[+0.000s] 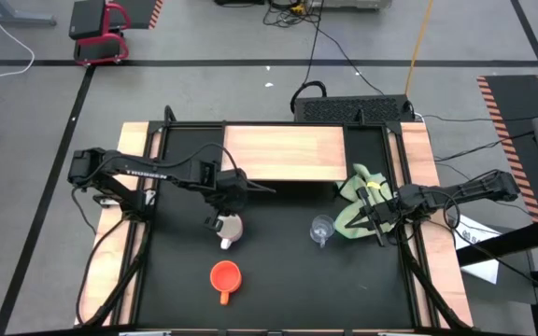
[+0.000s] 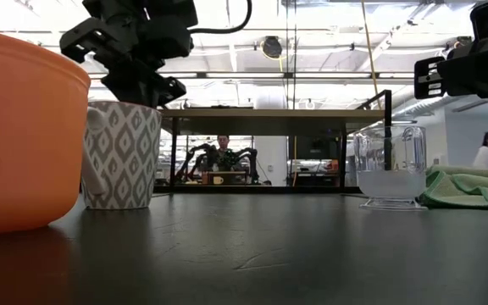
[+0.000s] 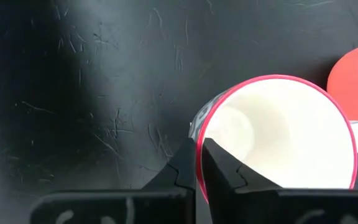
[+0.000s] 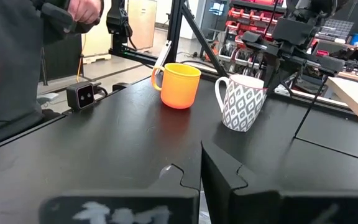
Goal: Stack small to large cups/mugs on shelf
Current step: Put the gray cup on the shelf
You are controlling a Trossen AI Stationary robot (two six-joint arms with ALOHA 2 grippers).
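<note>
The white mug (image 1: 231,227), patterned with grey diamonds and edged with a red rim, is standing upright on the black worktop (image 1: 278,280), left of centre and in front of the shelf (image 1: 284,153). The left gripper (image 1: 220,221) is reaching down onto it from the left side, and its fingers (image 3: 219,171) are clenching the mug's rim, one finger inside the white interior and one outside against the wall, as the left wrist view is showing. In the low view the same gripper (image 2: 139,85) is sitting on top of the mug (image 2: 122,155). The orange mug (image 1: 225,276) is resting upright nearer the front edge of the worktop, apart from the white mug, its handle pointing toward the front. The clear glass cup (image 1: 321,229) is standing right of centre, just beside the yellow-green cloth (image 1: 355,198), which is lying crumpled by the shelf's right end. The shelf is sitting at the back of the worktop and is carrying no cups. The right gripper (image 1: 377,220) is waiting low at the right side, next to the cloth and near the glass cup; its fingers (image 4: 222,171) are lying closed together, grasping nothing, and looking across the worktop toward the orange mug (image 4: 178,85) and the white mug (image 4: 242,102). A person (image 2: 222,146) is showing in the room beyond the worktop.
</note>
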